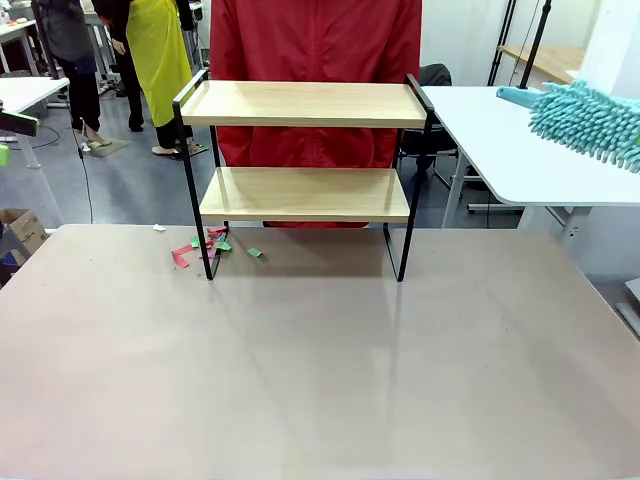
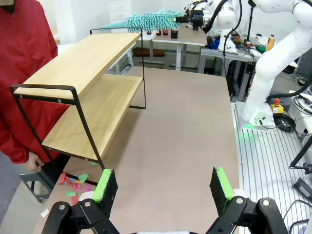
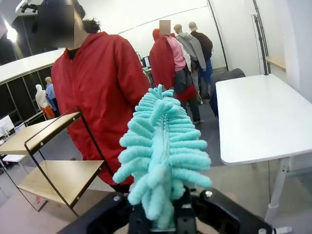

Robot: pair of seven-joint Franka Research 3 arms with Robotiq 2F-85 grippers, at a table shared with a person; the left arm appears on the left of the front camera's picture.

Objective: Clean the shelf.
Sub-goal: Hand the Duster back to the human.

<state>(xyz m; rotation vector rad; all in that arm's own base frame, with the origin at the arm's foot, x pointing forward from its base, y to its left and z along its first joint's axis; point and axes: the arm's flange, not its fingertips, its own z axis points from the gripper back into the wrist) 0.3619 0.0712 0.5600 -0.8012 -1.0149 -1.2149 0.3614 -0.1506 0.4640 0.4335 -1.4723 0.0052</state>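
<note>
The shelf [image 1: 305,175] stands in the upper middle of the front view, at the far side of the bench [image 1: 320,370], both wooden boards bare. Around its left front leg lie small red and green paper scraps [image 1: 213,245]. Behind it stands a person in a red jacket [image 1: 315,50].

In the left wrist view the shelf [image 2: 83,92] fills the upper left, well apart from the left gripper [image 2: 163,185], whose green-padded fingers [image 2: 103,185] are spread wide at the bottom edge over bare bench; the scraps [image 2: 73,184] lie just left of the left finger.

In the right wrist view the shelf [image 3: 51,161] sits at lower left, while the right gripper [image 3: 163,214] pinches a teal fluffy duster [image 3: 163,151] rising from the bottom centre. In the front view the duster [image 1: 585,115] hangs at the upper right, well apart from the shelf.
</note>
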